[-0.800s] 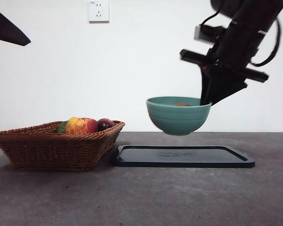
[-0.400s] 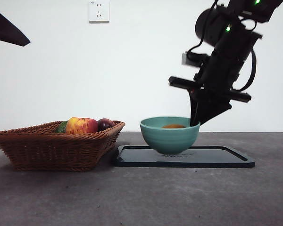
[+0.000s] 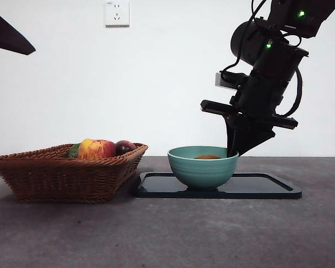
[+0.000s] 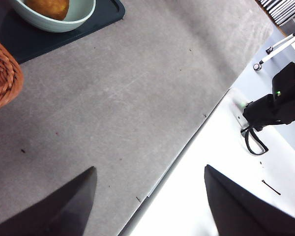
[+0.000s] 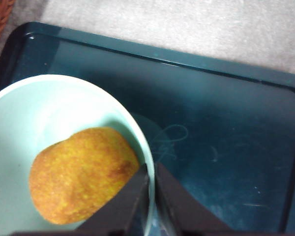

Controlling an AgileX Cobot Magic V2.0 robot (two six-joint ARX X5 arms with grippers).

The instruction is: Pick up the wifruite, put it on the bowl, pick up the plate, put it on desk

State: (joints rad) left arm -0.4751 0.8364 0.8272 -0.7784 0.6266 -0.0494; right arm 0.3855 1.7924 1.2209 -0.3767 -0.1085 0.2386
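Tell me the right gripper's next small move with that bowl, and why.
Probably open the jaws and lift clear. The right gripper is shut on the rim of the bowl, which sits on the black tray with the brown fruit inside. The left gripper waits apart, open.

Bowl (image 3: 203, 166) lowered onto tray (image 3: 268, 187) (wifruite (image 3: 207, 157) inside).

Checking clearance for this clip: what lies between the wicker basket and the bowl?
In the front view, only the black tray's near-left corner and bare desk separate basket and bowl.
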